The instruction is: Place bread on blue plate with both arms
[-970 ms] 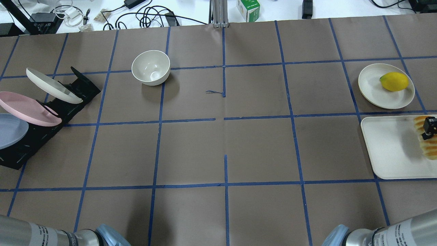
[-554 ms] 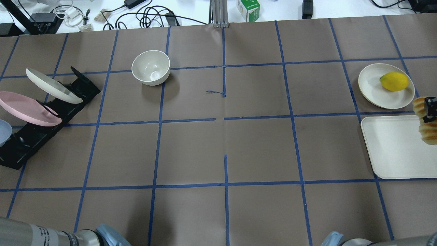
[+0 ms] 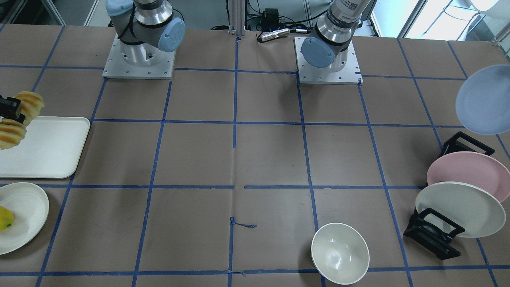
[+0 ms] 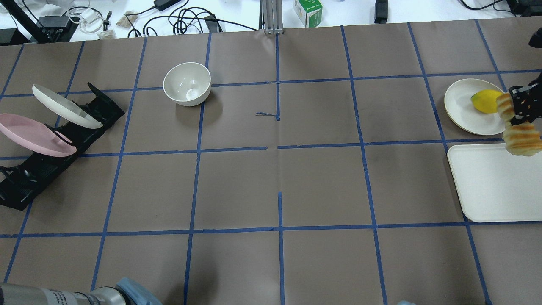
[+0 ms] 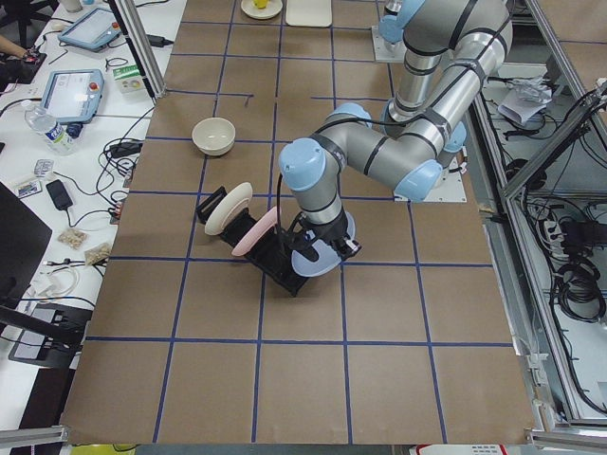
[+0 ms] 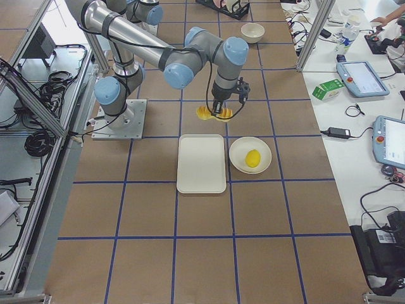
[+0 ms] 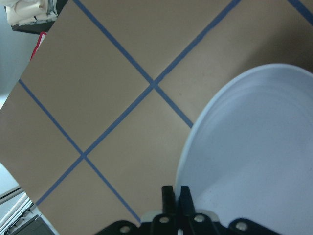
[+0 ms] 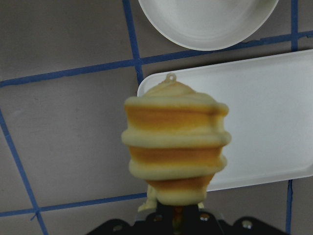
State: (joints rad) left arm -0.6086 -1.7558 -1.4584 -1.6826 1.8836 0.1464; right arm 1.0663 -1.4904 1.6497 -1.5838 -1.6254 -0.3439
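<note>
My right gripper [image 4: 521, 111] is shut on the bread [image 4: 520, 136], a sliced yellow-orange loaf. It holds the loaf in the air over the far edge of the white tray [image 4: 482, 186]. The loaf hangs lengthwise from the gripper in the right wrist view [image 8: 173, 152]. It also shows at the left edge of the front view [image 3: 18, 119]. My left gripper [image 7: 176, 196] is shut on the rim of the blue plate [image 7: 254, 156]. The plate is lifted clear of the black rack [image 3: 434, 235] and shows at the right edge of the front view [image 3: 484, 99]. It is out of the overhead view.
An off-white plate [image 4: 461, 106] with a yellow fruit [image 4: 485, 101] lies just beyond the tray. A white bowl [image 4: 187, 83] stands at the far left-centre. The rack [image 4: 51, 156] still holds a pink plate [image 4: 34, 135] and an off-white plate [image 4: 63, 106].
The right gripper has lifted the bread off the tray and carried it toward the far side. The blue plate has left the rack and moved out of the overhead view's left edge.
</note>
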